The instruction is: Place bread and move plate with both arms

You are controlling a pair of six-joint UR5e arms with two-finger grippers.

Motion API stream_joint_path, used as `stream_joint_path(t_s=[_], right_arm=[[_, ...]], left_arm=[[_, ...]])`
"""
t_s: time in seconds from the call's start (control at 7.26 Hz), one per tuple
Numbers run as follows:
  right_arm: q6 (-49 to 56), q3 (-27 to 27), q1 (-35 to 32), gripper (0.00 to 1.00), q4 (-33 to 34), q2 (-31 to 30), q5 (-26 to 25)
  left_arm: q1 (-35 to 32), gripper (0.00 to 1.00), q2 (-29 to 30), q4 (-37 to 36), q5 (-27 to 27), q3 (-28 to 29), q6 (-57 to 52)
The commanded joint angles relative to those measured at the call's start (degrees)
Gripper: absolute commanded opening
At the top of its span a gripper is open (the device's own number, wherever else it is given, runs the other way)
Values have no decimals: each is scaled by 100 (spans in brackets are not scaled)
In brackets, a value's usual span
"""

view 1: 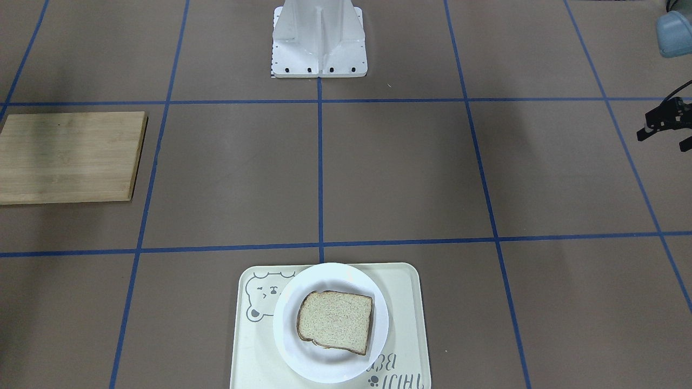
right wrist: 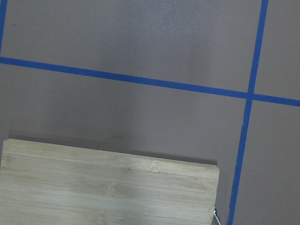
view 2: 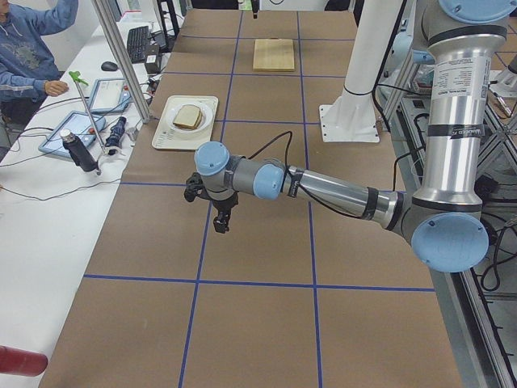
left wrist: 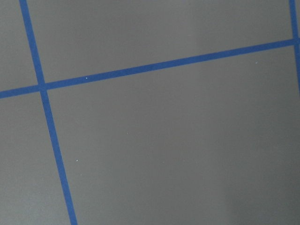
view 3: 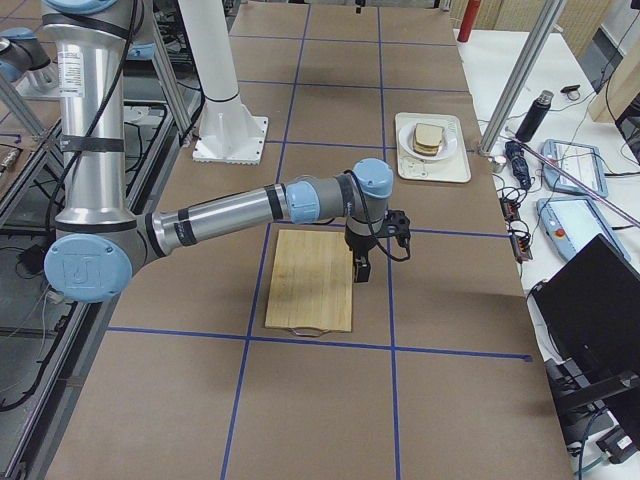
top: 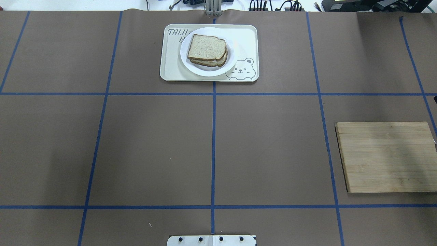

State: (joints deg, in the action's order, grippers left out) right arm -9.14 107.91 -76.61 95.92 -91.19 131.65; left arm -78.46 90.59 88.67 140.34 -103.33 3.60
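Observation:
The bread (view 1: 335, 321) lies on the white plate (view 1: 286, 346), on top of another slice. The plate stands on the cream bear tray (view 1: 411, 324) at the table's far middle. The overhead view shows the same bread (top: 206, 48), plate (top: 205, 70) and tray (top: 170, 61). My left gripper (view 1: 662, 129) hangs above bare table far from the plate, cut off by the view's edge. It also shows in the exterior left view (view 2: 220, 222). My right gripper (view 3: 360, 270) hovers by the wooden board's far edge. Both grippers are open. Neither holds anything.
A wooden cutting board (top: 387, 157) lies on my right side and also shows in the right wrist view (right wrist: 103, 187). The white pedestal (view 1: 320, 40) stands at my base. Blue tape lines cross the brown table. An operator sits beside the far table edge (view 2: 28, 56).

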Motion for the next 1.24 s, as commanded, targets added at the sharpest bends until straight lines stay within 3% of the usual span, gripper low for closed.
stream_joint_path(t_s=[0.0,0.83,1.1], right_arm=[[9,45,77,100,137,83,1],[9,72,76,100,146,66,2],[9,98,50,100,146,-4,2]], left_arm=[[-3,98,81,28,-24,41,-9],[6,98,108,36,-41,260,0],[-3,98,134,159,-689,270,52]])
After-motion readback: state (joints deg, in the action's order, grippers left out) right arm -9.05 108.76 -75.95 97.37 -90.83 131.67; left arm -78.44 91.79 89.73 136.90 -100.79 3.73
